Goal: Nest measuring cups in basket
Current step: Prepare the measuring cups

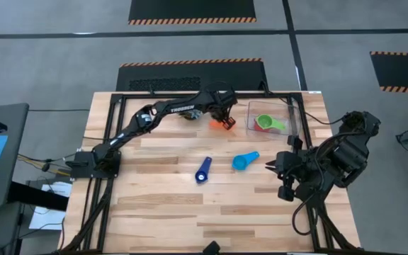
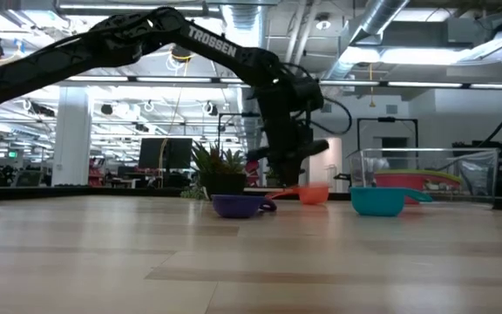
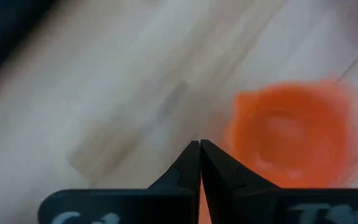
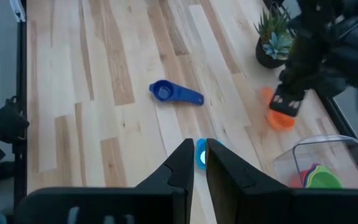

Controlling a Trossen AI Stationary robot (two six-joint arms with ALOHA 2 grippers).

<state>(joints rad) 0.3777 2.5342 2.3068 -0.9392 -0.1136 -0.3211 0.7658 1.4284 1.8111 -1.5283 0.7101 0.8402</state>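
Note:
An orange cup point(image 3: 288, 134) sits on the table at the far middle, just left of the clear basket point(image 1: 292, 117). My left gripper point(image 3: 199, 144) is shut and points down right beside the cup's bowl. The basket holds a green cup point(image 1: 266, 123) on top of red and other cups. A dark blue cup point(image 1: 203, 171) and a light blue cup point(image 1: 244, 161) lie on the table's middle. My right gripper point(image 4: 198, 144) hangs high at the right, fingers slightly apart, with nothing between them. My left gripper comes from above, slanting down, with its shut fingers point(image 4: 286, 99) next to the orange cup's bowl point(image 4: 281, 119). The cup rests on the table. The gripper itself hides the spot, so I cannot tell whether the fingertips touch the cup or its handle.
A small potted plant point(image 2: 219, 170) stands at the far edge, just left of my left gripper. Bare wood stretches over the near half of the table point(image 1: 190, 212).

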